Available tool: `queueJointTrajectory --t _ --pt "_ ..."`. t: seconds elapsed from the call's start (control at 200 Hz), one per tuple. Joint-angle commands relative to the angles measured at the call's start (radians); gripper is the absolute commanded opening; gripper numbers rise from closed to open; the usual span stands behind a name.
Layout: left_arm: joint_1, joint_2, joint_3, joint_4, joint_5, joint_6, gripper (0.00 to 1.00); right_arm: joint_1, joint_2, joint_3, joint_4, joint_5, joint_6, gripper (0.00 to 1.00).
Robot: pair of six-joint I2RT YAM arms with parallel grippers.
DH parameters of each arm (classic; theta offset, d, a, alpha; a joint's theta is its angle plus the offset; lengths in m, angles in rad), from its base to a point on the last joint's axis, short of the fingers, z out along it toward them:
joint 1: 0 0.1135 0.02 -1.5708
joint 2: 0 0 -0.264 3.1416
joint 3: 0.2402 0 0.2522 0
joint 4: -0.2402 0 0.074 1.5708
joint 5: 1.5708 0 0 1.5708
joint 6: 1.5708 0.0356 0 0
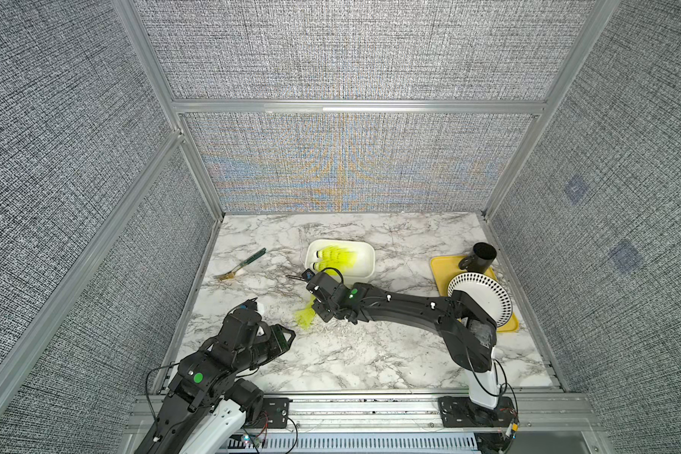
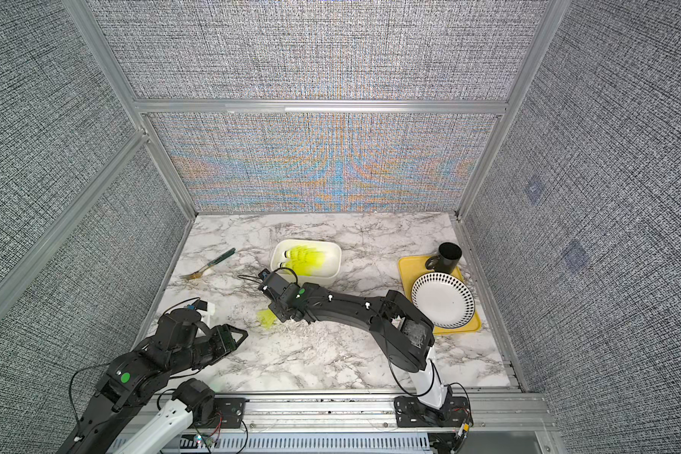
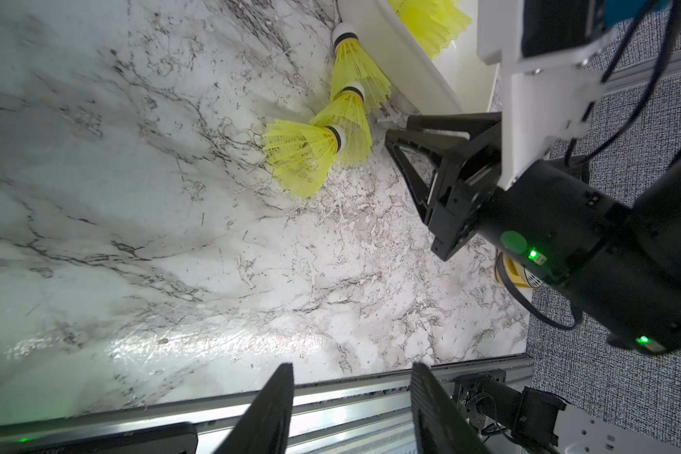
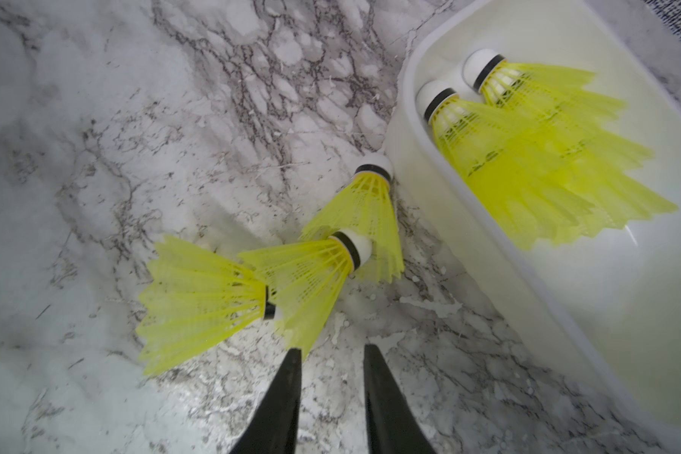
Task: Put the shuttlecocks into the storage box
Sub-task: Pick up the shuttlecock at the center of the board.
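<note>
Three loose shuttlecocks (image 4: 315,275) lie in a chain near the middle of the marble bench (image 1: 370,353), just in front of the storage box (image 1: 366,255). The nearest one has its white cap just beside the box's outer wall, and each following cap rests against the skirt of the one before it.

The box sits toward the back edge, about midway across. It holds nested shuttlecocks (image 4: 527,157) lying on their sides. Two white caps show, but the overlapping skirts hide any others.

The right gripper (image 4: 331,350) hangs just beside the middle shuttlecock's skirt, with a narrow gap between its jaws and nothing in it. The left gripper (image 3: 352,367), near the front left corner, has its jaws half open and empty.

A fork (image 1: 238,267) lies by the left edge. A yellow tray (image 1: 441,267) carrying a black cup (image 1: 480,257) and a plate (image 1: 484,298) sits by the right edge.
</note>
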Motion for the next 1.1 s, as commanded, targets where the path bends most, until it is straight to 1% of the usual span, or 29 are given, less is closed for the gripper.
queueJointTrajectory --t 0.0,0.29,0.39,0.591,0.861,1.096 --pt "0.001 -0.002 0.006 -0.014 -0.016 -0.007 0.51 -0.019 0.015 0.017 0.0 0.008 -0.003 0.29" --pt "0.0 0.014 0.024 -0.014 -0.018 -0.005 0.51 -0.07 0.077 0.071 0.026 -0.052 -0.065 0.29" --pt "0.001 0.023 0.028 -0.011 -0.018 -0.003 0.51 -0.079 0.098 0.101 0.02 -0.067 -0.07 0.29" --pt "-0.001 0.035 0.03 0.001 -0.016 -0.003 0.51 -0.086 0.128 0.111 0.029 -0.101 -0.071 0.29" --pt "-0.001 0.048 0.025 0.021 -0.004 -0.001 0.51 -0.093 0.153 0.118 0.039 -0.097 -0.075 0.29" --pt "0.0 0.038 -0.002 0.095 0.03 -0.009 0.51 -0.105 0.188 0.148 0.039 -0.091 -0.087 0.28"
